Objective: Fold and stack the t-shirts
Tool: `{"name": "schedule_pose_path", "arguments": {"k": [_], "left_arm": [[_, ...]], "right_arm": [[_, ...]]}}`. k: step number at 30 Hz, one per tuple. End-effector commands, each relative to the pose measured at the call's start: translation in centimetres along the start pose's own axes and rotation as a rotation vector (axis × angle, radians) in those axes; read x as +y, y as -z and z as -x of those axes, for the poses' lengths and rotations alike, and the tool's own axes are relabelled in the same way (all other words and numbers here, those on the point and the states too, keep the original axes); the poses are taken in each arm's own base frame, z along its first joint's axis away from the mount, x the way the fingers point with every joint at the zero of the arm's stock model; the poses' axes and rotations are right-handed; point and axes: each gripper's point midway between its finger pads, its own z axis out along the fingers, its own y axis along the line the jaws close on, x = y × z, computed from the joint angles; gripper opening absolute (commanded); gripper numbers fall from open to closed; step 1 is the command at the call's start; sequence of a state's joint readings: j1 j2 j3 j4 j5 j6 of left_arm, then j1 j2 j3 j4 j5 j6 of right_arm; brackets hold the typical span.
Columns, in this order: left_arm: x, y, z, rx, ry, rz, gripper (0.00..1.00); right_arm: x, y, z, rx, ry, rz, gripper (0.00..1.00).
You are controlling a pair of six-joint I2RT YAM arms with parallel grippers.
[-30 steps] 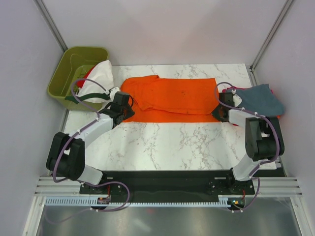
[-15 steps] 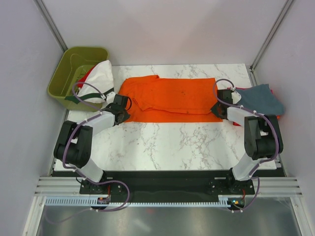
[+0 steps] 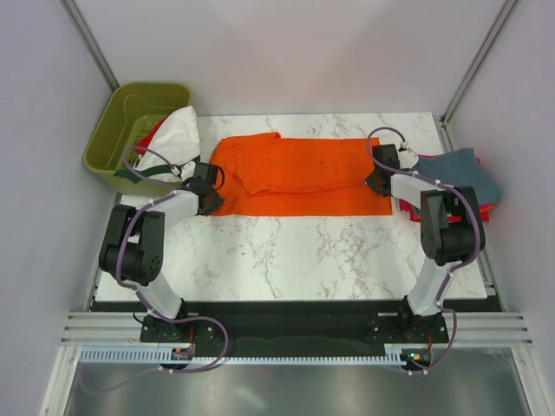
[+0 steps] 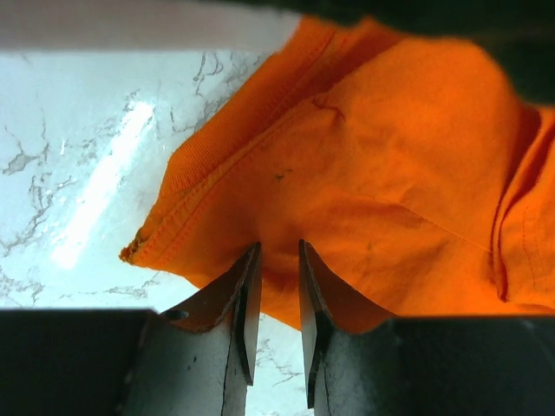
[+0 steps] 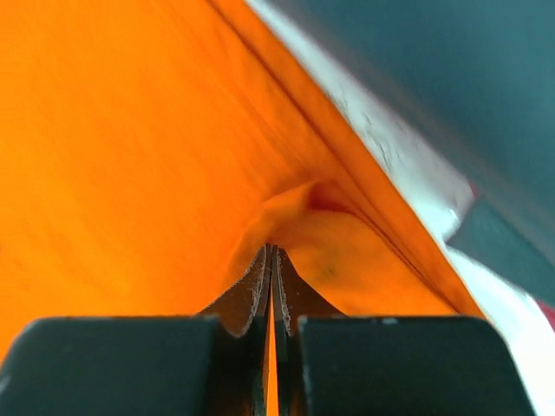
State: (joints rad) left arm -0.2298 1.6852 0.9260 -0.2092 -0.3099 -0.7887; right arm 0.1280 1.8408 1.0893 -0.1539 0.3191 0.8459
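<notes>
A bright orange t-shirt (image 3: 303, 178) lies spread across the back of the marble table. My left gripper (image 3: 208, 189) is at its left edge; in the left wrist view (image 4: 277, 247) the jaws stand nearly shut with a narrow gap, and orange cloth (image 4: 390, 156) shows between the tips. My right gripper (image 3: 375, 184) is at the shirt's right edge, shut tight (image 5: 273, 249) on a raised fold of orange cloth (image 5: 130, 156). A slate blue-grey t-shirt (image 3: 460, 173) lies at the right on red and magenta cloth (image 3: 486, 208). A white t-shirt with dark green trim (image 3: 173, 143) hangs over the bin.
An olive-green plastic bin (image 3: 130, 100) stands off the table's back left corner, with red cloth (image 3: 154, 130) showing in it. Bare marble (image 3: 295, 251) lies between the orange shirt and the arm bases. Grey walls close in the left, right and back.
My right gripper has moved back and left, drawing the shirt's right edge with it. My left gripper has slid left to the shirt's left edge, the arm drawn in.
</notes>
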Motion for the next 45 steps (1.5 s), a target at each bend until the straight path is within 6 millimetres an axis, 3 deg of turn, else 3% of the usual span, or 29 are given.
{"name": "schedule_pose_path", "arguments": {"k": [1, 5, 8, 12, 18, 21, 27, 32, 37, 42, 43, 45], "left_arm": [[-0.7, -0.3, 1.0, 0.006, 0.054, -0.016, 0.3], [-0.5, -0.4, 1.0, 0.008, 0.059, -0.011, 0.31], [-0.5, -0.1, 1.2, 0.002, 0.049, -0.016, 0.31], [-0.6, 0.8, 1.8, -0.016, 0.036, -0.037, 0.31], [-0.8, 3.1, 2.3, -0.041, 0.048, -0.091, 0.3], [-0.4, 3.9, 2.5, -0.061, 0.058, -0.096, 0.31], [0.6, 3.9, 2.1, -0.062, 0.059, -0.067, 0.32], [1.8, 3.7, 2.0, -0.072, 0.042, -0.017, 0.4], [3.6, 2.5, 1.5, -0.05, 0.051, 0.037, 0.41], [6.0, 0.5, 1.0, 0.018, 0.099, 0.079, 0.39], [7.0, 0.3, 0.6, 0.02, 0.109, 0.106, 0.35], [7.2, 0.7, 0.6, 0.009, 0.12, 0.107, 0.35]], "right_arm": [[1.9, -0.1, 3.9, -0.1, -0.045, -0.016, 0.06], [2.6, -0.2, 5.4, -0.13, -0.067, -0.02, 0.08], [2.8, 0.4, 6.0, -0.139, -0.066, -0.007, 0.16], [3.2, 2.6, 6.1, -0.134, -0.056, 0.061, 0.2], [2.1, 5.5, 3.8, -0.097, -0.026, 0.154, 0.14], [1.7, 6.5, 1.9, -0.056, 0.002, 0.189, 0.05], [1.0, 6.6, -1.7, 0.018, 0.062, 0.194, 0.0], [-1.0, 5.5, -3.2, 0.046, 0.085, 0.124, 0.0], [-5.2, 4.2, -4.2, 0.08, 0.052, -0.002, 0.0], [-6.9, 4.0, -4.2, 0.07, 0.038, -0.049, 0.0], [-8.0, 4.5, -4.3, 0.065, 0.041, -0.085, 0.0], [-7.9, 5.1, -3.7, 0.044, 0.037, -0.075, 0.0]]}}
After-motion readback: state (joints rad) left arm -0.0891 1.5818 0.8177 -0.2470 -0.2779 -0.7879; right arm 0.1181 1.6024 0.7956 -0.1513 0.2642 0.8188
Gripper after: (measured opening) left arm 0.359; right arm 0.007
